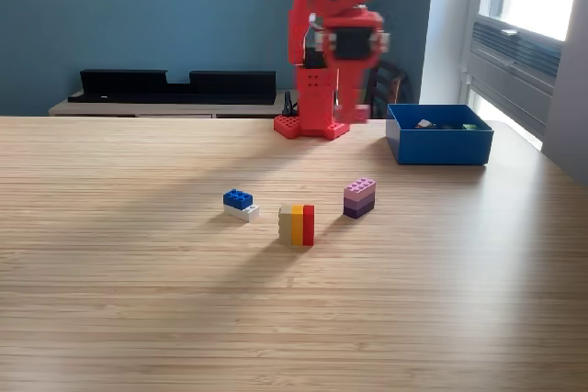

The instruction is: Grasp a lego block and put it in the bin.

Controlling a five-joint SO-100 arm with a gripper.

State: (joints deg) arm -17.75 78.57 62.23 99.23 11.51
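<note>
Three small lego stacks sit on the wooden table (110, 300) in the exterior view, well apart from the bin. Toward the view's left lies a blue-and-white block (240, 204); just to its right stands a cream, orange and red block (297, 225) on edge; a little farther right and slightly back is a pink-and-purple block (359, 196), its layers piled flat. None of them touch one another.

The bin (439, 145), a shallow blue box, rests at the far right of the table, with a few small pieces inside, too small to tell apart.

The red arm (333, 39) stands on its base at the table's far edge, just left of the bin, folded upright and blurred. Its gripper cannot be picked out, so whether the fingers are apart or together cannot be told.
</note>
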